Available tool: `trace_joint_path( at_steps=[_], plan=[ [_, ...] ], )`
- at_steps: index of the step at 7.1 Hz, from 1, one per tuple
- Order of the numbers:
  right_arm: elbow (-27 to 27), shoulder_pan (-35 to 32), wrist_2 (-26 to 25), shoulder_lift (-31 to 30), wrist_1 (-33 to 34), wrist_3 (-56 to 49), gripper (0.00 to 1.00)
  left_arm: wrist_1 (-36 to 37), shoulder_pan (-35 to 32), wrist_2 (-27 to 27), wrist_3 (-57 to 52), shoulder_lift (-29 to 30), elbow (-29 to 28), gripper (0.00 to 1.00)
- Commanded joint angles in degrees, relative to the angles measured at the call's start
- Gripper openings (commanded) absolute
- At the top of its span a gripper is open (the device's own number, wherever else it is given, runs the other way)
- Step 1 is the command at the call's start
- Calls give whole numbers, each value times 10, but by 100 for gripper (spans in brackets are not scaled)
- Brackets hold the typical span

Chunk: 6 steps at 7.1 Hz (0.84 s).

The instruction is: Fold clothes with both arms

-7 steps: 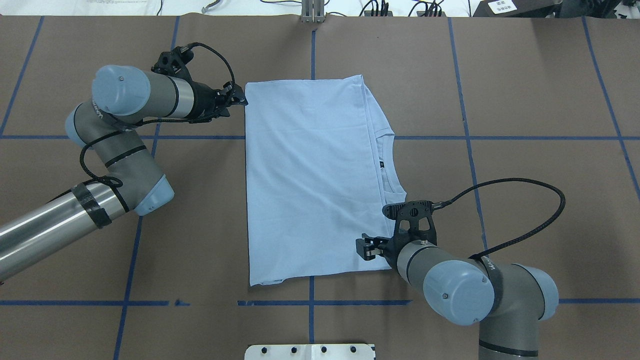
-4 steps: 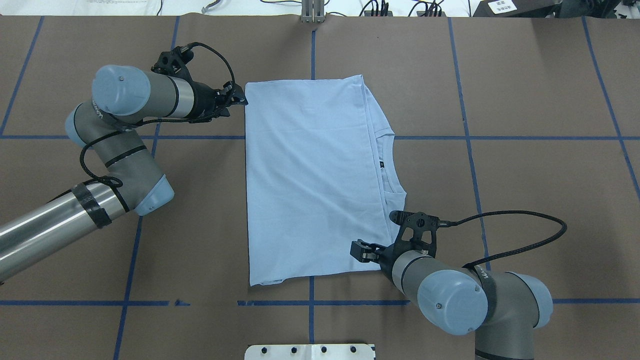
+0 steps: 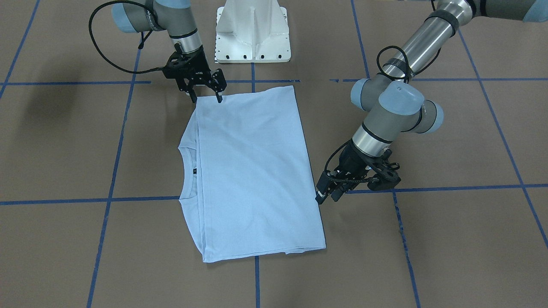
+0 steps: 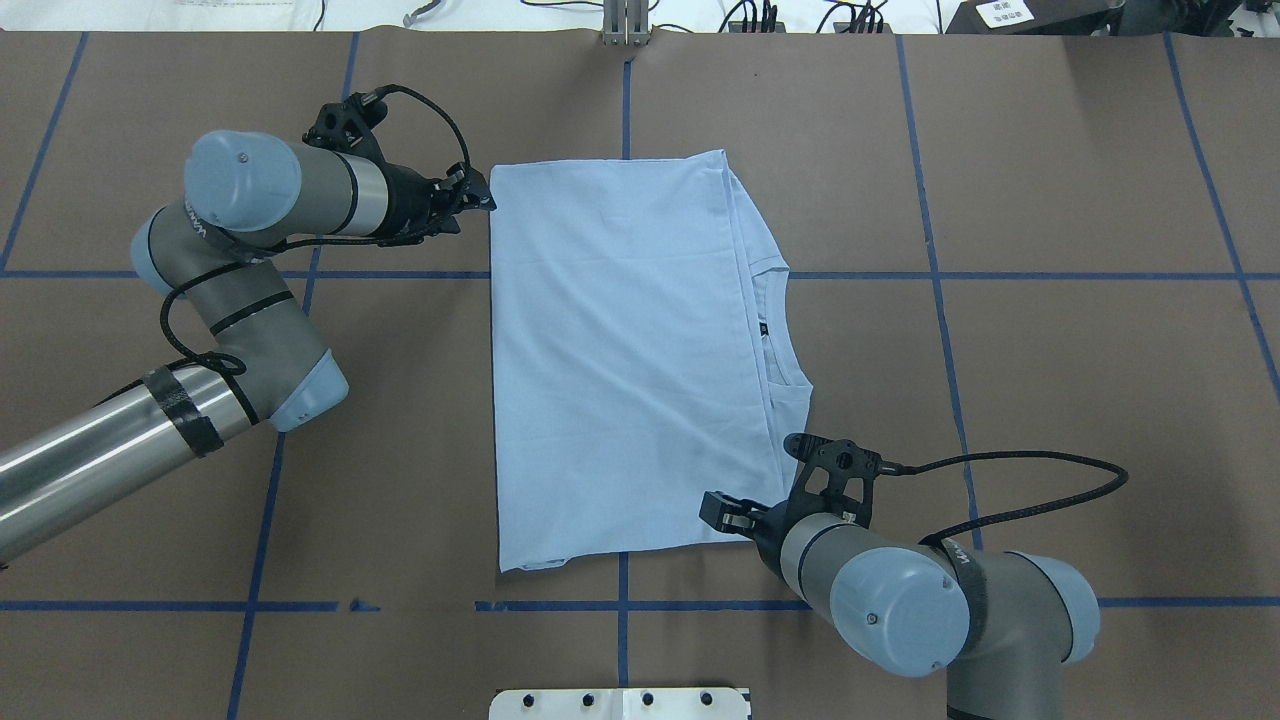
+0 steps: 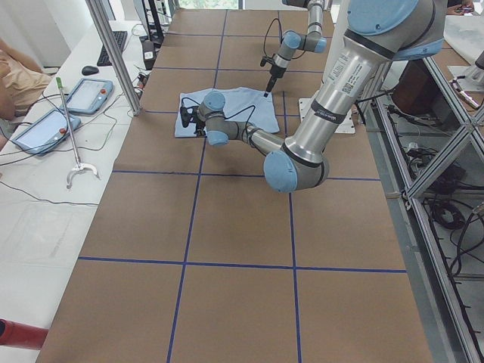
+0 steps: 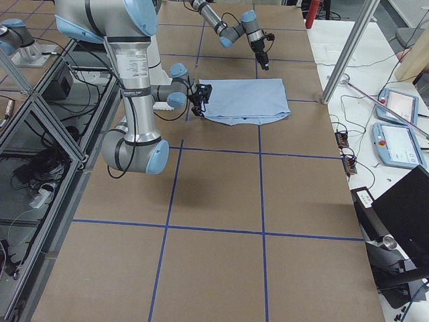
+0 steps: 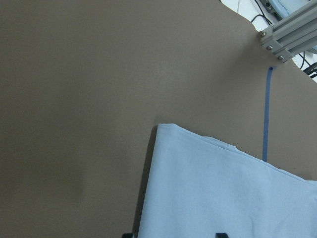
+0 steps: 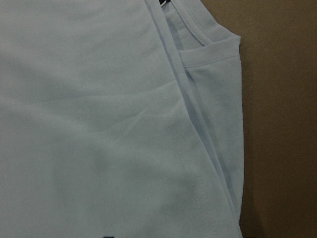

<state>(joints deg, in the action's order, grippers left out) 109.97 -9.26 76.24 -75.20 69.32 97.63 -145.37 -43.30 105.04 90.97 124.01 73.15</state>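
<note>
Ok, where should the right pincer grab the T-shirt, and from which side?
The corner nearest the robot's right arm, coming down from above: the T-shirt lies flat with folded layers stacked there, and the open right pincer hangs over that corner.

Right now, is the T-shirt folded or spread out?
Folded: the T-shirt is a neat rectangle, an upper layer covering it up to the collar.
</note>
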Motion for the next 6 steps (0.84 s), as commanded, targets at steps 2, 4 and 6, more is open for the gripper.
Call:
trace_joint_path(
  at_steps=[2,4,6],
  plan=[
    [-16,0,5,0,0,9,78,0,0,-1,1,0,1,63],
    [-16,-1,5,-2,0,9,76,0,0,-1,8,0,4,63],
    [-13,-1,5,-4,1,9,19,0,0,-1,15,0,5,63]
  ],
)
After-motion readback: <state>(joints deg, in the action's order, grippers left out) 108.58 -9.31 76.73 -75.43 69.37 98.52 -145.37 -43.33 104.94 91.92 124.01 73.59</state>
